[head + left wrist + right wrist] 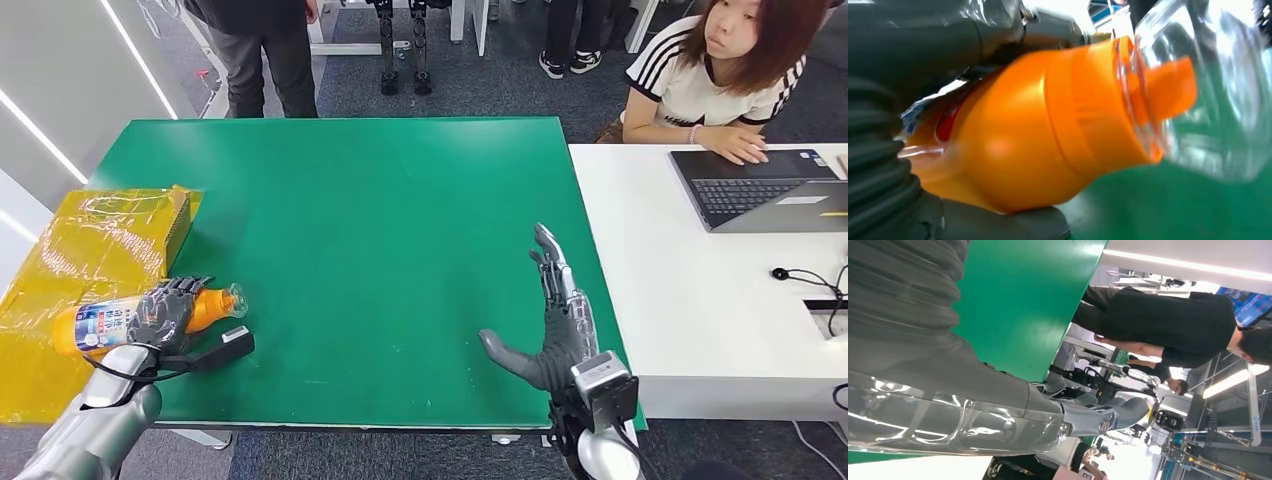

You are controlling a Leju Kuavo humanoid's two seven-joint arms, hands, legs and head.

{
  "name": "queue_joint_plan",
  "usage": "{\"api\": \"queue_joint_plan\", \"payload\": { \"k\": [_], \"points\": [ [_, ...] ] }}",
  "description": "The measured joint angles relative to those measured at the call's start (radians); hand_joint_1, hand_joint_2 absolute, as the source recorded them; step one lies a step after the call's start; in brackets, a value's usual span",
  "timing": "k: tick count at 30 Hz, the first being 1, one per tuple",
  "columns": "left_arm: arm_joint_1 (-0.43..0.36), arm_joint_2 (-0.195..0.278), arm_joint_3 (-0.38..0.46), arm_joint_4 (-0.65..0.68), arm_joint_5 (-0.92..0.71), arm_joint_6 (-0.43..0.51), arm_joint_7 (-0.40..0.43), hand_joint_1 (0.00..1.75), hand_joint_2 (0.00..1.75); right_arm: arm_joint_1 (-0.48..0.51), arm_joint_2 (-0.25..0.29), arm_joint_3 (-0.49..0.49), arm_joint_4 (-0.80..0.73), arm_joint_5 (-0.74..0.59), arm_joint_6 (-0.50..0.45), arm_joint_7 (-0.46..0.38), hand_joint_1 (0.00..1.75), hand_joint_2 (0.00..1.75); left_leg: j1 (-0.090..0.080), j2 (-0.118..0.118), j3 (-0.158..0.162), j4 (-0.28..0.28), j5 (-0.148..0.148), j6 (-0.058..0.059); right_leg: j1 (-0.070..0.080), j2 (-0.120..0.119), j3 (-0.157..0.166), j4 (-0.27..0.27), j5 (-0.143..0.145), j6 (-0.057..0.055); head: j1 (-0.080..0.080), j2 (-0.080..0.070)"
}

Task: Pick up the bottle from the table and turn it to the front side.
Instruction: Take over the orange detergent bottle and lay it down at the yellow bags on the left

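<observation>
An orange bottle (208, 309) with a blue and white label and a clear cap lies sideways in my left hand (165, 315), which grips it around the middle at the table's front left edge. The cap end points toward the table's middle. In the left wrist view the orange shoulder of the bottle (1048, 125) and its clear cap (1208, 90) show close up, with my left hand (878, 150) around the body. My right hand (560, 320) hangs open over the front right of the green table (380, 220), fingers straight, holding nothing.
A yellow wrapped box (90, 250) sits on the table's left side, partly under the bottle. A white table (700, 300) with a laptop (760, 190) and cables adjoins on the right, where a person (720, 70) sits. Another person (260, 50) stands behind the table.
</observation>
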Motion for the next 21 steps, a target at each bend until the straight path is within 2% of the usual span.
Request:
{"api": "queue_joint_plan", "payload": {
  "k": [11,17,19,21],
  "points": [
    [-0.009,-0.08,0.041,0.01,-0.015,0.026,-0.012,0.0,1.75,0.021,0.0,0.012,-0.009,0.015,-0.017,0.026,0.0,1.75,0.0,-0.002,0.0,0.0,0.001,0.0,0.0,-0.003,0.001,0.0,0.0,0.0,0.0,0.0],
    [-0.004,-0.139,0.092,0.01,0.021,0.026,-0.06,0.0,1.75,0.041,0.0,0.012,-0.028,0.016,-0.025,0.027,0.0,1.75,0.0,-0.003,0.0,0.0,0.001,0.0,0.0,-0.003,0.001,0.0,0.0,0.0,0.0,0.0],
    [-0.004,-0.167,0.115,0.01,0.067,0.019,-0.09,0.0,1.75,0.049,0.0,0.012,-0.035,0.019,-0.031,0.029,0.0,1.75,0.0,-0.003,0.0,0.0,0.001,0.0,0.0,-0.003,0.0,0.0,0.0,0.0,0.0,0.0],
    [-0.011,-0.206,0.153,0.008,0.194,-0.012,-0.149,0.0,1.75,0.06,0.0,0.01,-0.042,0.023,-0.041,0.032,0.0,1.75,0.0,-0.004,-0.001,0.001,0.001,0.0,0.0,-0.004,0.0,0.0,0.001,0.0,0.0,0.0]
  ]
}}
